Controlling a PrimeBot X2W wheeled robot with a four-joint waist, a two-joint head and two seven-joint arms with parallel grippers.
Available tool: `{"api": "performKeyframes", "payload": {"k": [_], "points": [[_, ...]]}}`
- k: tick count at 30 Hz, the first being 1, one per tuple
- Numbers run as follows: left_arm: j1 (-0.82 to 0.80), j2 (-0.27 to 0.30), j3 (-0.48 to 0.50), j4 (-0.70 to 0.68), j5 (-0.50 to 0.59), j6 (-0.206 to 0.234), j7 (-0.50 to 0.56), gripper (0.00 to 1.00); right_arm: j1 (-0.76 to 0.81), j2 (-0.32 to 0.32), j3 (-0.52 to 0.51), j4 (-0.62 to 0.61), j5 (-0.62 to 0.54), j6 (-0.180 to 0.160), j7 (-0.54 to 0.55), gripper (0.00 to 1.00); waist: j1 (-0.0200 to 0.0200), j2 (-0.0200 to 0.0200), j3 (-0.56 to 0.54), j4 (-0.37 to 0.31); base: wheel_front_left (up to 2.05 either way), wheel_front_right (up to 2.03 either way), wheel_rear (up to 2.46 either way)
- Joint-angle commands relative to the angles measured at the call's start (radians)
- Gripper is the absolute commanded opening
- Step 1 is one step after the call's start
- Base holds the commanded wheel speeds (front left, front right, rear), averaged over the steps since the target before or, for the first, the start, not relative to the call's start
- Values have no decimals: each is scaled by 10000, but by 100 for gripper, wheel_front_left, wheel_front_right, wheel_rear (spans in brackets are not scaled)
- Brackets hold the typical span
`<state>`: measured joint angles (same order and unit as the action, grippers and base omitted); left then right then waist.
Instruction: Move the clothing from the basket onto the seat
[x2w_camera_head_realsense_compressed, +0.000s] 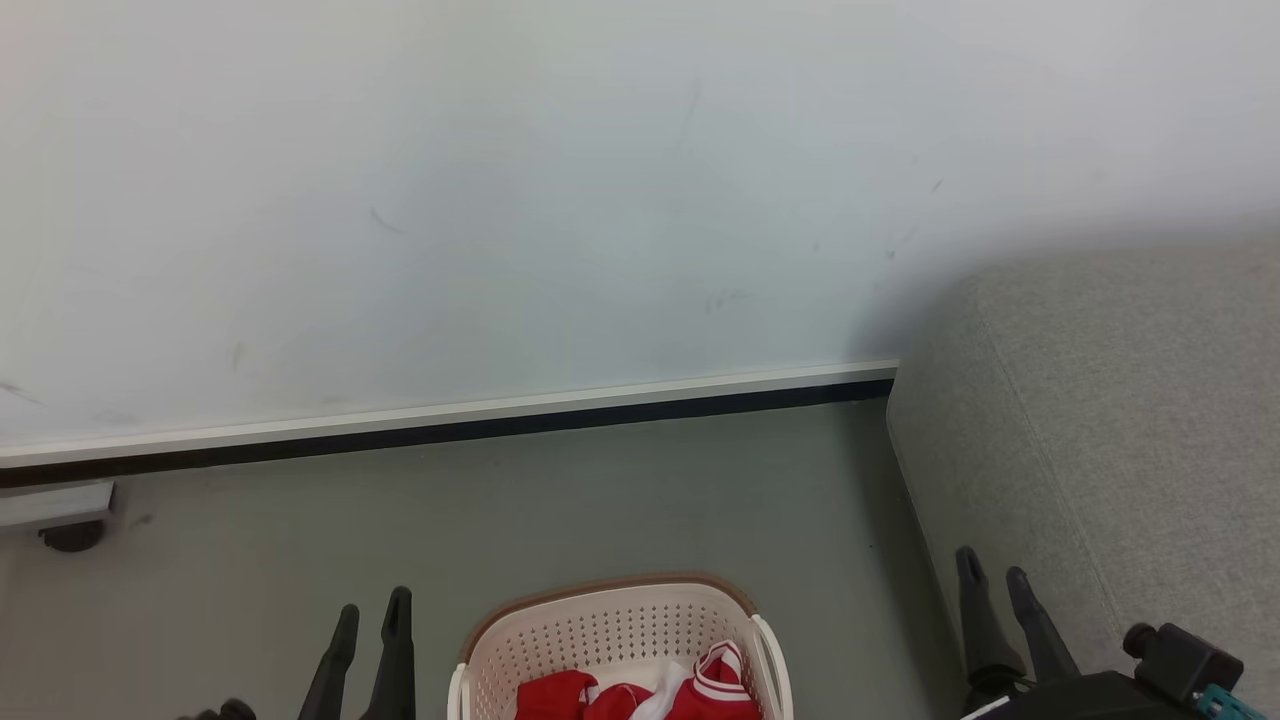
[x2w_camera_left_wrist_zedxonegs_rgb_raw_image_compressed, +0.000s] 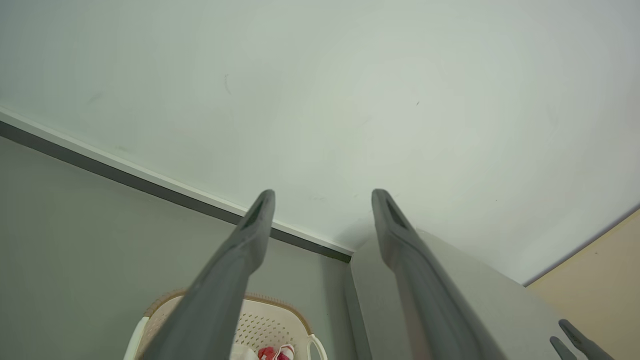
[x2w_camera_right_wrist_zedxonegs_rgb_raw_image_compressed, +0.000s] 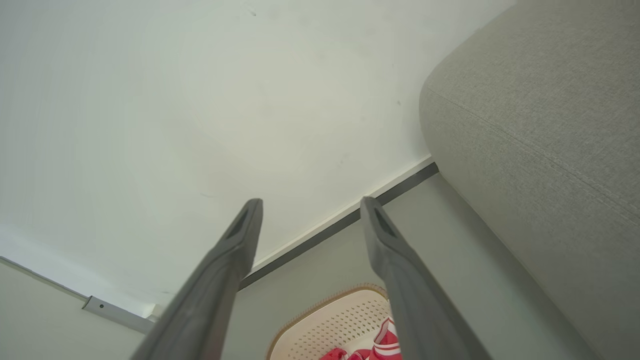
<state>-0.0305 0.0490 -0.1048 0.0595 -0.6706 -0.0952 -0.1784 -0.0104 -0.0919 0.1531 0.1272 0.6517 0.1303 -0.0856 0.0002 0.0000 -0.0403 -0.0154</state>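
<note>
A cream-white perforated basket (x2w_camera_head_realsense_compressed: 600, 630) with a brown rim stands on the floor at the bottom centre of the head view. Red clothing (x2w_camera_head_realsense_compressed: 690, 690) with white stripe trim lies crumpled inside it. The light-grey sofa seat (x2w_camera_head_realsense_compressed: 1120, 430) fills the right side. My left gripper (x2w_camera_head_realsense_compressed: 372, 612) is open, left of the basket, fingers up. My right gripper (x2w_camera_head_realsense_compressed: 992, 574) is open at the sofa's front edge, right of the basket. In the left wrist view the open gripper (x2w_camera_left_wrist_zedxonegs_rgb_raw_image_compressed: 322, 197) is raised over the basket (x2w_camera_left_wrist_zedxonegs_rgb_raw_image_compressed: 270, 320). The right wrist view has its open gripper (x2w_camera_right_wrist_zedxonegs_rgb_raw_image_compressed: 310, 205) above the basket (x2w_camera_right_wrist_zedxonegs_rgb_raw_image_compressed: 330, 320) and clothing (x2w_camera_right_wrist_zedxonegs_rgb_raw_image_compressed: 385, 340).
A pale wall (x2w_camera_head_realsense_compressed: 500, 200) with a white and dark skirting (x2w_camera_head_realsense_compressed: 450, 420) runs behind the grey floor (x2w_camera_head_realsense_compressed: 600, 500). A caster of white furniture (x2w_camera_head_realsense_compressed: 70, 535) sits at the far left. The sofa (x2w_camera_right_wrist_zedxonegs_rgb_raw_image_compressed: 540, 125) rises close on the right.
</note>
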Motion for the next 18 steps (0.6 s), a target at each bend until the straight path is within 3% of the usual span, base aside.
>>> {"api": "performKeyframes", "payload": {"k": [1, 18], "points": [[71, 11, 35, -182, 344, 55, -78, 100, -102, -122, 167, -133, -297, 4, -126, 100, -2, 0, -11, -1, 0, 0, 0], [315, 14, -3, -416, 2397, 370, -339, 100, -16, -181, 949, -306, -1755, 5, -679, 100, -2, 0, -109, -19, 0, 0, 0]]}}
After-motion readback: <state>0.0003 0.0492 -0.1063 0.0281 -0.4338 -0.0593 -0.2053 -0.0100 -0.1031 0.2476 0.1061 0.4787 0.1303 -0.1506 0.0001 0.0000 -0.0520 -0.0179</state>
